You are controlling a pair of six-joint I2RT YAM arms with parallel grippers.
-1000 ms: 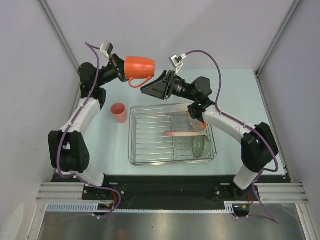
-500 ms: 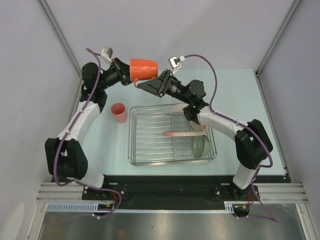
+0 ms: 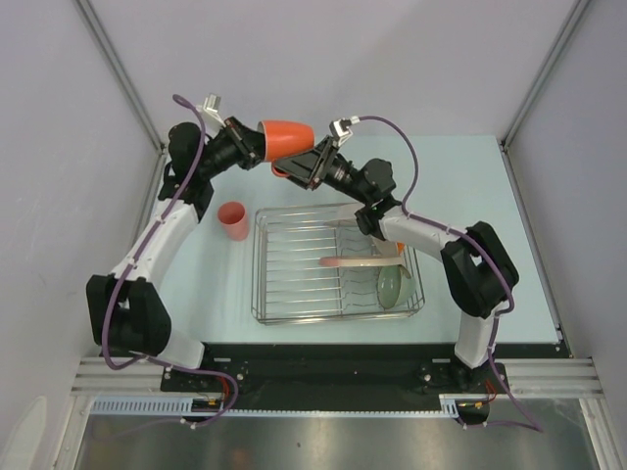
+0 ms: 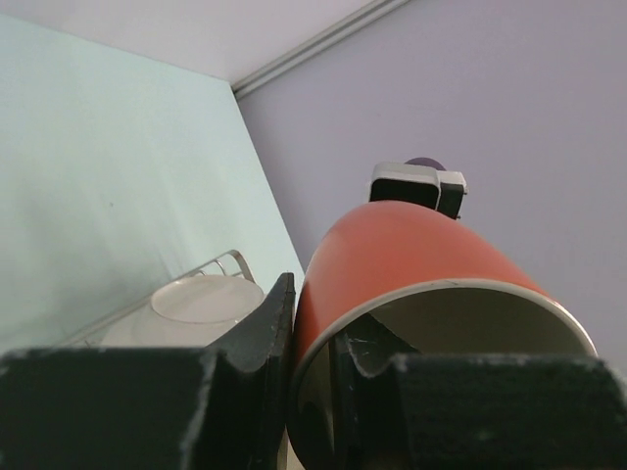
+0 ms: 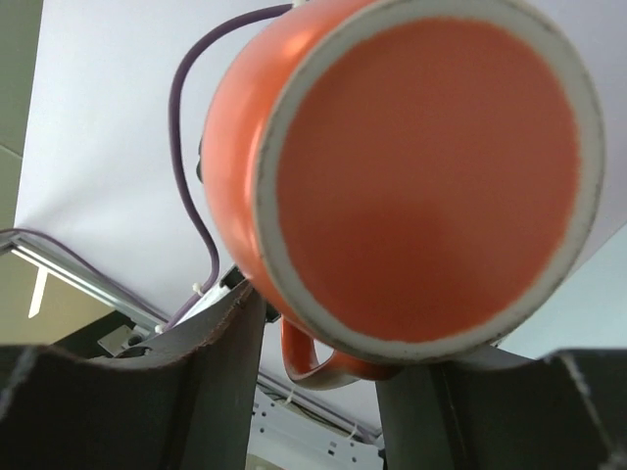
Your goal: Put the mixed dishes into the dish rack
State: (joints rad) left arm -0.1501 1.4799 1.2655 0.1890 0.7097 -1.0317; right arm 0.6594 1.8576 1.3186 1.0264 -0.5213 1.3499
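Pale green desk [image 3: 470, 176], grey walls: orange mug [image 3: 287, 137] held in the air at upper centre of the overhead frame, up-frame of the dish rack [image 3: 263, 284], with the left pincer [image 3: 261, 145] clamped narrow on its rim, 1 finger inside and 1 outside. Right pincer [image 3: 297, 168] stands half-wide either side of the mug's base and handle; contact cannot be told. Risk: if the left lets go before the right seats firmly on the curved wall, the mug would likely fall.
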